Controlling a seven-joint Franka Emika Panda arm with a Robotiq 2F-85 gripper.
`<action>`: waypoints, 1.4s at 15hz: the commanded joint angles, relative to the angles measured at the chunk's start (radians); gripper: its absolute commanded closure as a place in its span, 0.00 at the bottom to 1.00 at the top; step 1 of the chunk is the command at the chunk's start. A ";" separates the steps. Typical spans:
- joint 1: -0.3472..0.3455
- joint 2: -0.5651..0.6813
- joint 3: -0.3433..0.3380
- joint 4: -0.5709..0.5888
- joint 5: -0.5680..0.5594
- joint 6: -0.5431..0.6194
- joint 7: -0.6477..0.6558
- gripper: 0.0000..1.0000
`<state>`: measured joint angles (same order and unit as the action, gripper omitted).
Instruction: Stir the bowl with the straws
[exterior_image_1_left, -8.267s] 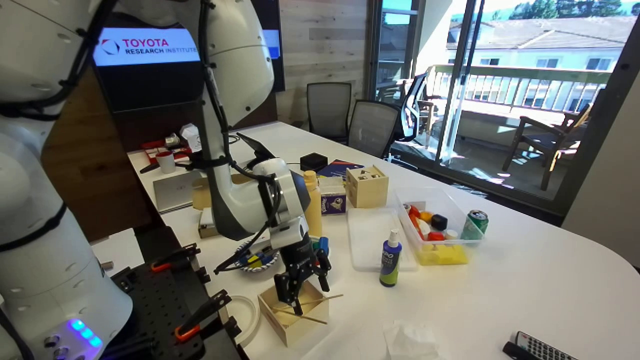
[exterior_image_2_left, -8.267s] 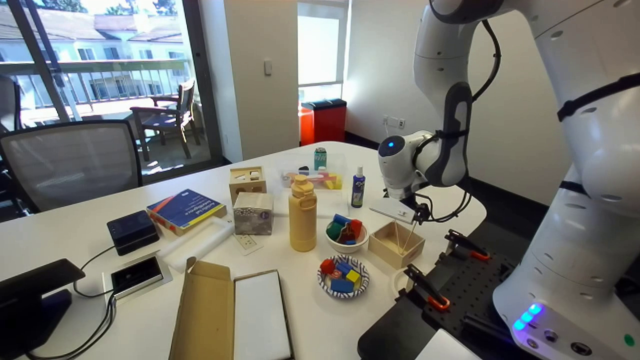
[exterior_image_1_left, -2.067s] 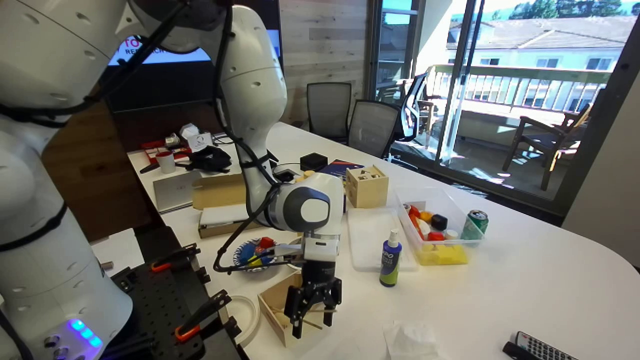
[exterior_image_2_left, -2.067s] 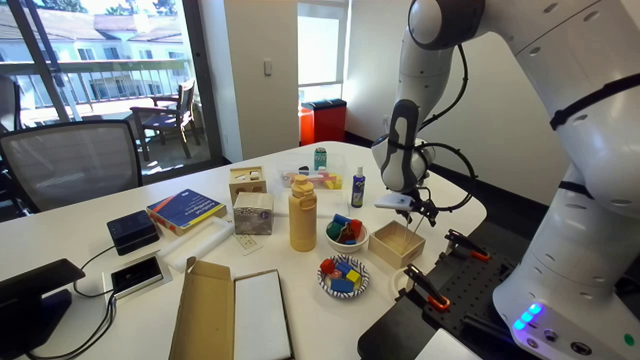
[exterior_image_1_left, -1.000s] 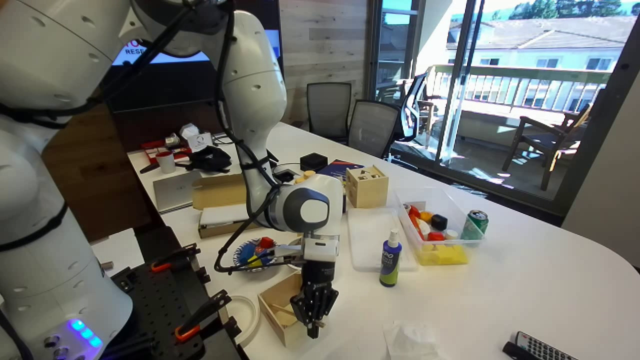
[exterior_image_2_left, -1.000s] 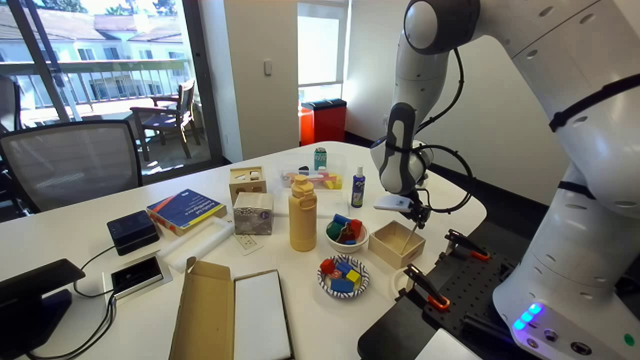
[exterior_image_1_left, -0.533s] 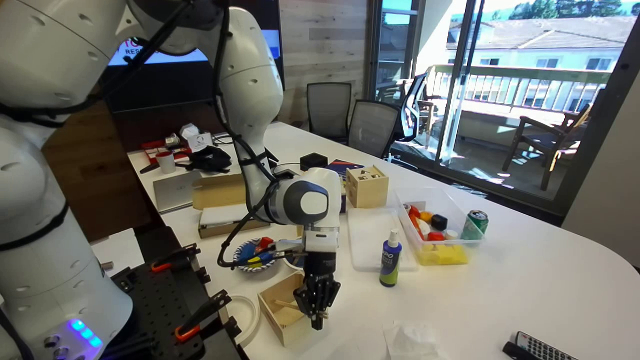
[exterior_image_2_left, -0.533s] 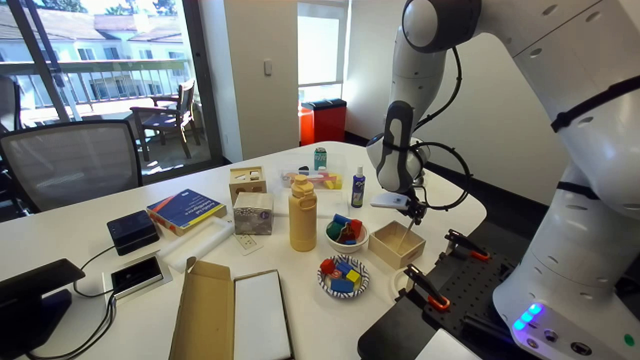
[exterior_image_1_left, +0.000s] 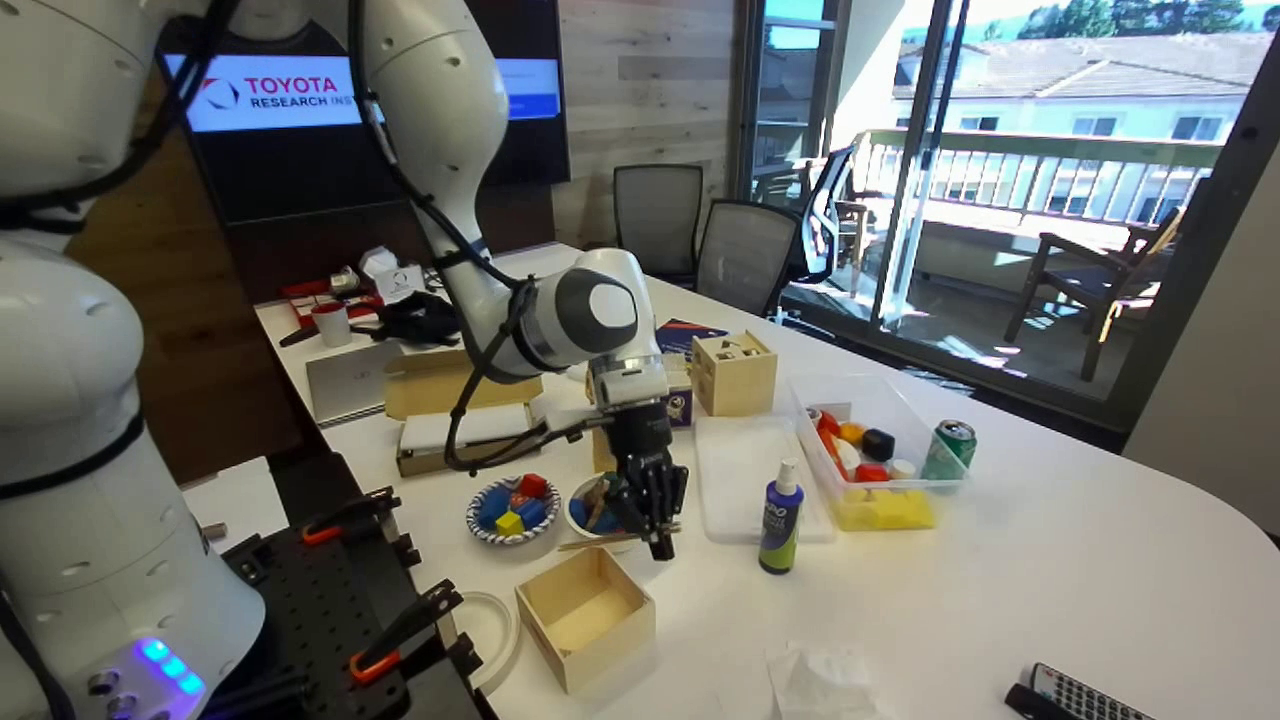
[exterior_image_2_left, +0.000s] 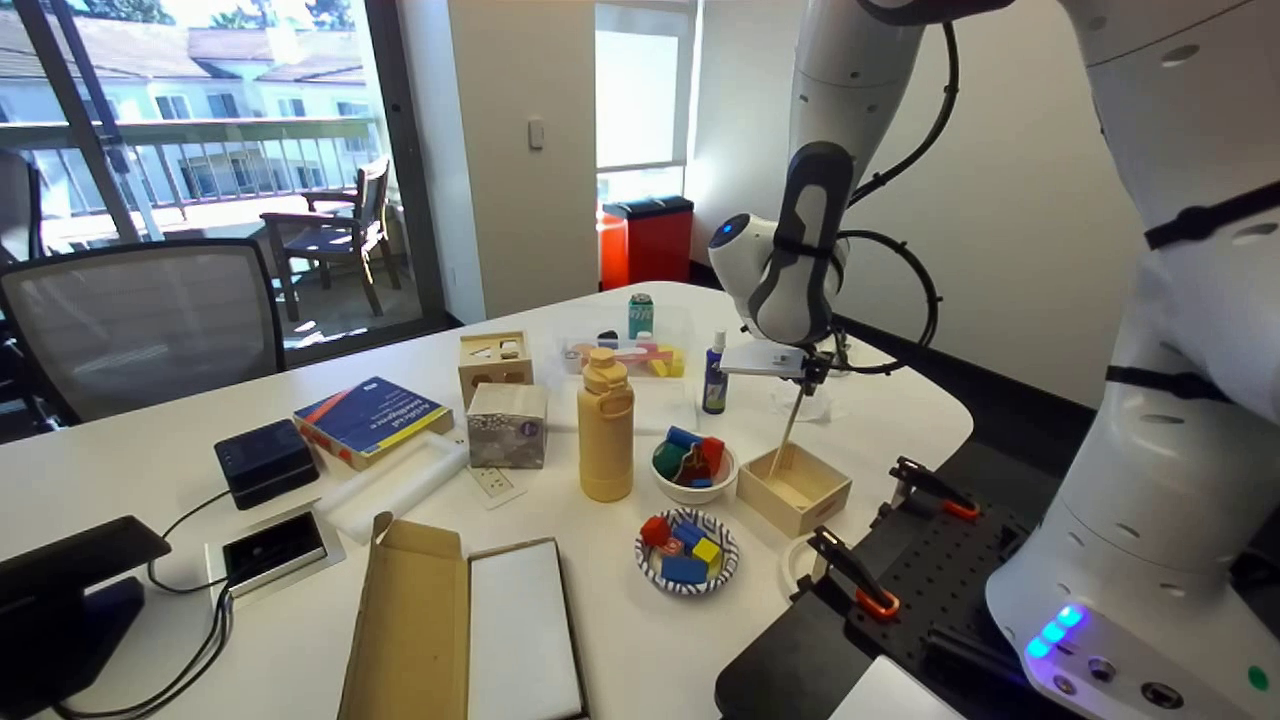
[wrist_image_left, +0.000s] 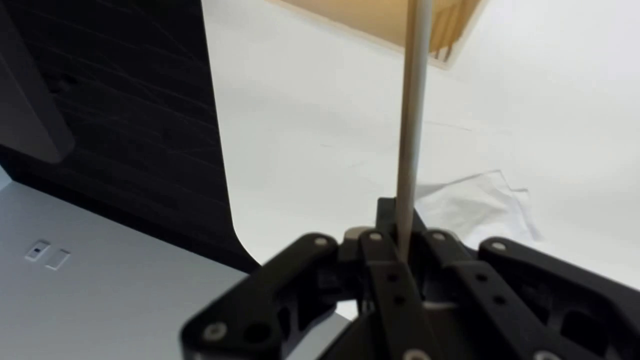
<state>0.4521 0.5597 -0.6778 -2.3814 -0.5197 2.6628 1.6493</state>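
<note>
Wrist view shows the straws (wrist_image_left: 414, 110), apparently two side by side, pinched in the claw (wrist_image_left: 404, 237) near one end, most of their length free. In an exterior view they slant down by the box (exterior_image_2_left: 770, 508); whether the tips hang above it or just past its edge, I can't tell. Just beside the box on the counter (exterior_image_1_left: 1010, 600) sits the white bowl (exterior_image_2_left: 690, 494), probably the one meant, with the patterned bowl (exterior_image_2_left: 690, 588) near it; both hold blocks (exterior_image_2_left: 684, 571). I'd expect the straws to be light, stiff and smooth, liable to roll or swivel in the grip once they push on something, and to snap if pressed hard. That high hold suits reaching past the rim; slightly lower would resist twisting better. The bowl could slide, so gentle circles.
</note>
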 joint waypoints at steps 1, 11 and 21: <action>0.104 -0.103 -0.061 -0.025 -0.159 -0.011 0.148 0.99; -0.083 -0.114 0.237 0.067 -0.643 -0.139 0.637 0.99; -0.340 -0.050 0.554 0.097 -0.822 -0.319 0.782 0.99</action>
<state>0.1535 0.4777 -0.1798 -2.3096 -1.3077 2.3860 2.3977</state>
